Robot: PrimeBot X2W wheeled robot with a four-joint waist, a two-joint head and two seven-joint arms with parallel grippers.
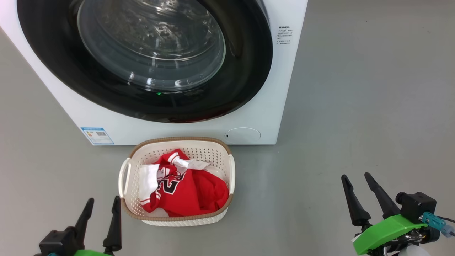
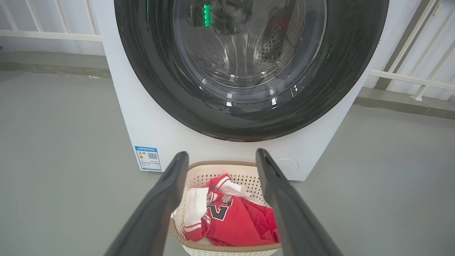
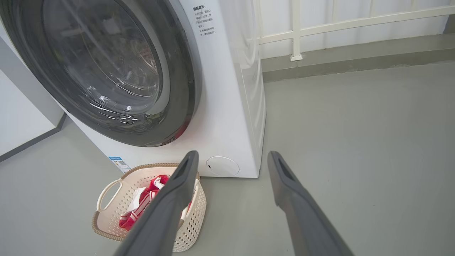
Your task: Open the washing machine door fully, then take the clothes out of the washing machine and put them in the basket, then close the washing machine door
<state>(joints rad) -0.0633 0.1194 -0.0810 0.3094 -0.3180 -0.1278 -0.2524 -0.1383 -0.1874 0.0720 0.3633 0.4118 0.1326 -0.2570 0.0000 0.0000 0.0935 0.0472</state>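
Floor [image 1: 373,106]: smooth matte grey, taking the right half of the head view. Washing machine [image 1: 284,89] stands on it at upper left. Washing machine door [image 1: 249,71] lies flush against the front, glass glinting. Blue label [image 1: 97,135] sits at the casing's lower left, round flap [image 1: 242,135] at its lower right. Basket [image 1: 177,139] is on the floor just before the machine, centre frame, with the clothes [image 1: 192,192] heaped inside. Left gripper [image 1: 103,199] is at lower left and right gripper [image 1: 355,175] at lower right, both with jaws released, grasping nothing. White railing [image 3: 337,21] runs along the top of the right wrist view.
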